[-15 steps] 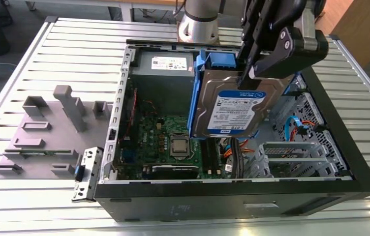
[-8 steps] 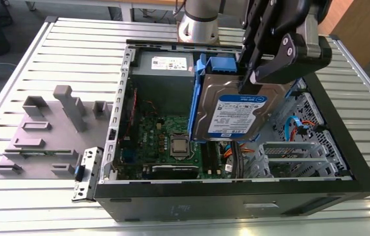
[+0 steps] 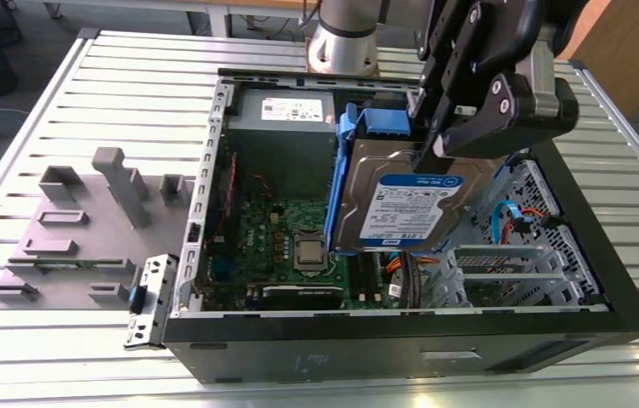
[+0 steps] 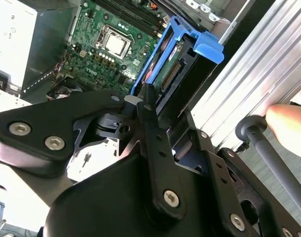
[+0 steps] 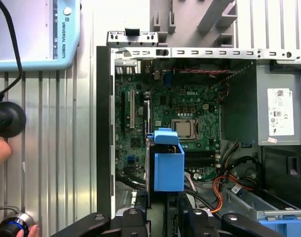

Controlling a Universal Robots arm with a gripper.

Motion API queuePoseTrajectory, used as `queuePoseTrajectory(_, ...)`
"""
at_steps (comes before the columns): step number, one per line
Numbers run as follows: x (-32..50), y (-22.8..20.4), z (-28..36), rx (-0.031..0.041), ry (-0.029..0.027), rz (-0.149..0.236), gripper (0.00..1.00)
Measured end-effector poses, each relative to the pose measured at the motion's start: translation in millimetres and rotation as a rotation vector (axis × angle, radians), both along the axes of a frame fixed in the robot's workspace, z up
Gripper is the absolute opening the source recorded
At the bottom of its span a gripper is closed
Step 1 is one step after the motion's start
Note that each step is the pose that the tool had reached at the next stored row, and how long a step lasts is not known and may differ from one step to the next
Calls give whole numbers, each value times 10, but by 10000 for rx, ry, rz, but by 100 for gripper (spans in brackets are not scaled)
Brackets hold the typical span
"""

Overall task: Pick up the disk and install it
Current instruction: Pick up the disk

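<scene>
The black arm reaches down from the far right of the exterior view, its wrist bent so the black gripper [image 3: 438, 151] hangs over the open black computer case [image 3: 410, 336]. The gripper is clamped on the top edge of the disk [image 3: 404, 212], a flat silver metal drive with a blue-and-white label in a blue plastic carrier. The disk hangs below the gripper, nearly upright with its label facing the near side. It is in the air above the case interior, to the right of the green motherboard [image 3: 279, 234] and nearer than the grey power supply box [image 3: 285, 115].

The case stands on a slatted aluminium worktop [image 3: 127, 85], with a grey fixture plate [image 3: 65, 255] to its left in the exterior view. The gripper covers the disk's upper right corner. In the second wrist view a person's hand [image 4: 288, 123] is cut off at the frame edge.
</scene>
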State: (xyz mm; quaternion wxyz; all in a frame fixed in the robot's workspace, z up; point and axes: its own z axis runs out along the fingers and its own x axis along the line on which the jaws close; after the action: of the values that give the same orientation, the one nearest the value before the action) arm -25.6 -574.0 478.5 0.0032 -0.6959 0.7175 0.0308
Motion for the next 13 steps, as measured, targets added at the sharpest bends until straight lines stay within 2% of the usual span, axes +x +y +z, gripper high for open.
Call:
queuePoseTrajectory(6, 28, -7, -19, -24, 0, 0, 35)
queuePoseTrajectory(13, 176, -7, -22, -53, 27, 0, 35)
